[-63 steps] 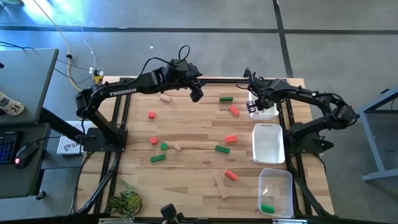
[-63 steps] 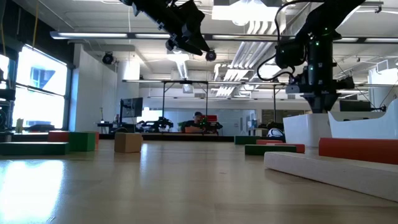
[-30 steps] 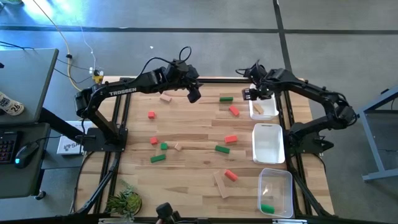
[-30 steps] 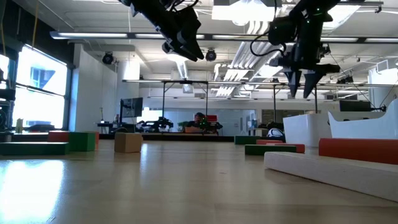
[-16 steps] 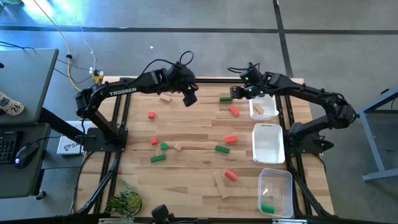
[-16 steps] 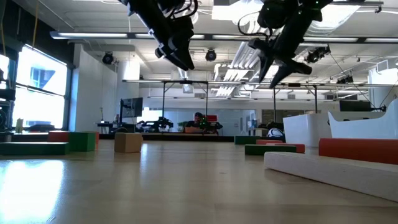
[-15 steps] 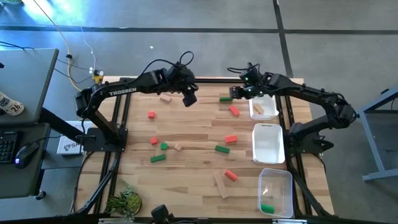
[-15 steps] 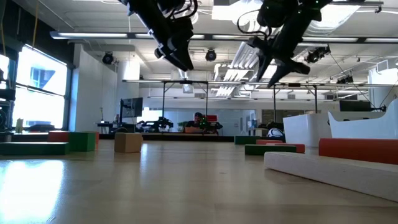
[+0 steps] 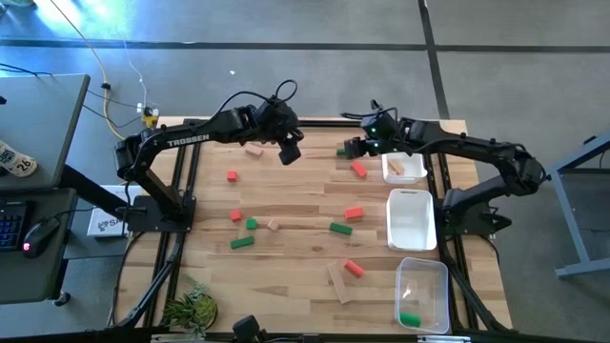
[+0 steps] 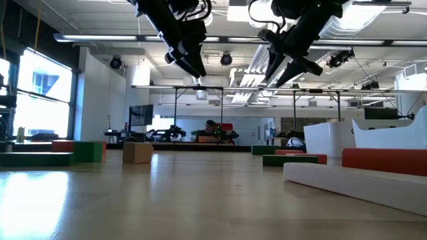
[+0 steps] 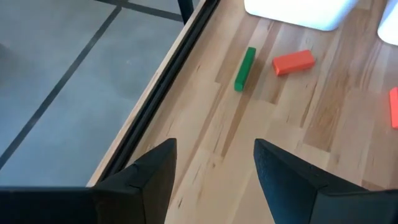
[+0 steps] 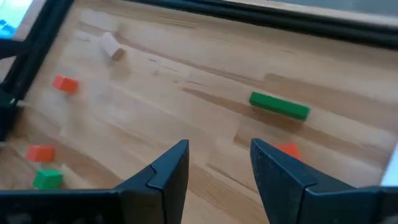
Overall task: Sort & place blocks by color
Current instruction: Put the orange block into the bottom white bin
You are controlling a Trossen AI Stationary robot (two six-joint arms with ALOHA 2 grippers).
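Observation:
Green, red and tan blocks lie scattered flat on the wooden table. My left gripper hangs open in the air over the far middle, to the right of a tan block. My right gripper hangs open above the far edge, over a green block, with a red block just nearer. In the low view both grippers, left and right, are high above the tabletop. The left wrist view shows the same green block and red block ahead.
Along the right side stand a small white tray holding a tan block, a larger white tray and a clear tray holding a green block. A long tan bar lies near the front. A small plant sits at the near left corner.
My right gripper has swung from above the small white tray toward the table's left, along the far edge, and now hangs over the green block; its fingers have tipped up from pointing down to slanting. My left gripper has tipped down a little. A tan block has been put into the small white tray; no other block has moved.

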